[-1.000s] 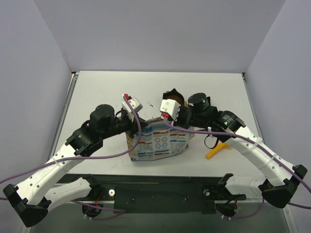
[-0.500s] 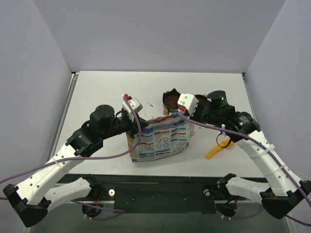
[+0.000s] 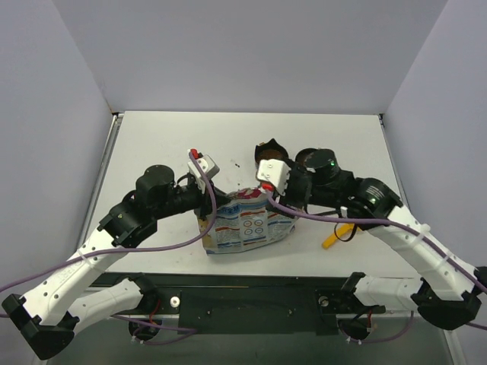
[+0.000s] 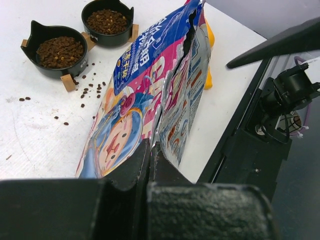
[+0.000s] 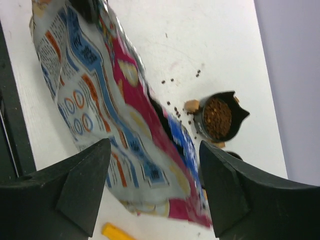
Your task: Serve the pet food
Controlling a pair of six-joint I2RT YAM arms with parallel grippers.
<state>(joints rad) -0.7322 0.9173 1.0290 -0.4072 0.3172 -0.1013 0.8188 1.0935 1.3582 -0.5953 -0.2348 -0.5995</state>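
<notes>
**Operator:** What has changed on the white table point(image 3: 152, 137) in the last second?

**Spotter:** Take the biggest thing first. Your glossy magenta-edged pet food bag point(image 3: 249, 220), white-and-blue printed back upward, stands tilted at the near middle of the table, much where it was. The change is your right hand point(image 5: 155, 145). A second ago it was pressed together, then it swung out to the right. Now it is back over the bag's top edge with its fingers spread wide, and I can see nothing between them but the bag lying beyond.

**Operator:** And my left hand point(image 4: 151, 150)?

**Spotter:** It is pressed together, pinching the bag's side edge as before. As I read it, that hand alone is holding the bag up.

**Operator:** Where is the food?

**Spotter:** The two small black bowls with ear-shaped rims point(image 4: 50, 70) sit just beyond the bag. The yellow-orange plastic scoop point(image 3: 335, 237) lies on the table to the bag's right, with neither hand on it. Brown kibble pellets point(image 4: 60, 47) fill both bowls, and a few loose pellets point(image 4: 87, 91) lie scattered on the table beside them.

**Operator:** So what does that mean for me?

**Spotter:** I judge the serving itself done. Your opened right hand at the bag's mouth suggests either a release or a fresh grip to settle the bag. Mind that the bag doesn't tip and spill more.
</notes>
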